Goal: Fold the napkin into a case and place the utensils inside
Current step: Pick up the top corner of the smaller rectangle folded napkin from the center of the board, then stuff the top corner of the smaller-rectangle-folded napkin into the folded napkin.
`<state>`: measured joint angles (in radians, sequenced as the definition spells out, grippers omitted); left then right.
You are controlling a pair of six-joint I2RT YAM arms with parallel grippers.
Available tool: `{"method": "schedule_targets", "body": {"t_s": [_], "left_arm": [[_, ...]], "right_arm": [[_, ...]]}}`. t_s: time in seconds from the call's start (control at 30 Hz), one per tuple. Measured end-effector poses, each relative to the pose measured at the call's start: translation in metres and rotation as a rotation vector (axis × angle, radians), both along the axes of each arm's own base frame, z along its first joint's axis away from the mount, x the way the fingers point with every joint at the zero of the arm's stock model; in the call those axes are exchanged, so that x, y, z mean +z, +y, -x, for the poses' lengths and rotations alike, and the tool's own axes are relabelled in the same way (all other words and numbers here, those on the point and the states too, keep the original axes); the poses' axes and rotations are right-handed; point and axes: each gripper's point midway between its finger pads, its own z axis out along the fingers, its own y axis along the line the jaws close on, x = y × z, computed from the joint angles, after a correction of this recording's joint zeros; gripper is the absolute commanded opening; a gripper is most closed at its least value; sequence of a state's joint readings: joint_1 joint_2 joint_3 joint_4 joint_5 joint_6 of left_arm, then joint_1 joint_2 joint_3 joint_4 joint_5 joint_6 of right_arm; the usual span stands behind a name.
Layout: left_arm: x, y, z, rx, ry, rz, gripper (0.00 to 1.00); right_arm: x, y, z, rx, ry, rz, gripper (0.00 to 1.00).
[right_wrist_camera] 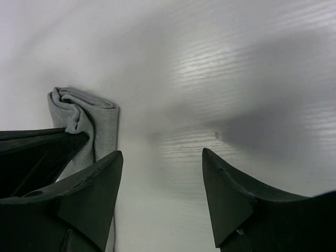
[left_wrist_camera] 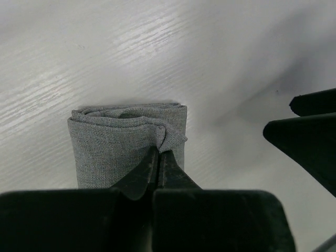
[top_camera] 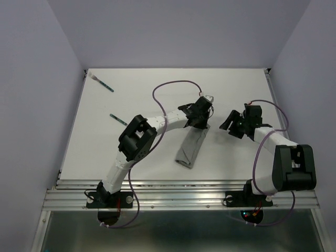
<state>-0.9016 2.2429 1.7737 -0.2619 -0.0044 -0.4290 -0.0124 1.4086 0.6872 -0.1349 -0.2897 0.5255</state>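
Observation:
The napkin (top_camera: 190, 148) lies at mid-table, folded into a narrow grey case with layered edges at its far end (left_wrist_camera: 126, 113). My left gripper (left_wrist_camera: 159, 150) is shut on the top layer of cloth near that far end, and the cloth puckers at its tips. From above, the left gripper (top_camera: 199, 123) sits over the case's far end. My right gripper (right_wrist_camera: 161, 152) stands open over bare table just right of the case (right_wrist_camera: 100, 126), holding nothing. The utensils lie apart at the far left: one teal-handled piece (top_camera: 102, 83) near the back corner, the other (top_camera: 118, 119) closer in.
The right gripper's dark fingers (left_wrist_camera: 310, 131) show close to the right of the case in the left wrist view. The left arm (top_camera: 142, 137) arches across the table between the utensils and the case. Lilac walls close in the table on three sides.

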Motion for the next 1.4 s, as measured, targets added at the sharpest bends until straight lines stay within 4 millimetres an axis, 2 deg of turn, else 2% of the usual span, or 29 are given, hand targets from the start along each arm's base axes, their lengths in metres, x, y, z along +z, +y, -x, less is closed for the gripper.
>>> {"method": "schedule_targets", "body": {"t_s": [0.17, 0.3, 0.5, 0.67, 0.8, 1.03, 1.33, 1.4], "left_arm": [[0.01, 0.012, 0.006, -0.002, 0.054, 0.103, 0.0], [0.017, 0.018, 0.01, -0.004, 0.082, 0.167, 0.0], [0.03, 0.016, 0.016, -0.023, 0.101, 0.255, 0.0], [0.041, 0.017, 0.017, -0.019, 0.103, 0.306, 0.0], [0.048, 0.015, 0.015, -0.015, 0.099, 0.334, 0.0], [0.051, 0.011, 0.015, -0.011, 0.107, 0.357, 0.0], [0.053, 0.01, 0.015, -0.005, 0.113, 0.37, 0.0], [0.053, 0.009, 0.016, -0.006, 0.115, 0.371, 0.0]], "right_arm": [[0.009, 0.027, -0.006, 0.097, -0.054, 0.051, 0.79], [0.012, 0.043, -0.006, 0.148, -0.095, 0.093, 0.76], [0.015, 0.05, -0.005, 0.205, -0.134, 0.13, 0.72], [0.012, 0.054, -0.003, 0.252, -0.14, 0.158, 0.65], [0.01, 0.07, 0.003, 0.311, -0.147, 0.175, 0.58], [0.0, 0.087, 0.011, 0.369, -0.132, 0.214, 0.52], [-0.009, 0.086, 0.004, 0.345, -0.121, 0.316, 0.33], [-0.009, 0.085, 0.0, 0.335, -0.124, 0.341, 0.33]]}}
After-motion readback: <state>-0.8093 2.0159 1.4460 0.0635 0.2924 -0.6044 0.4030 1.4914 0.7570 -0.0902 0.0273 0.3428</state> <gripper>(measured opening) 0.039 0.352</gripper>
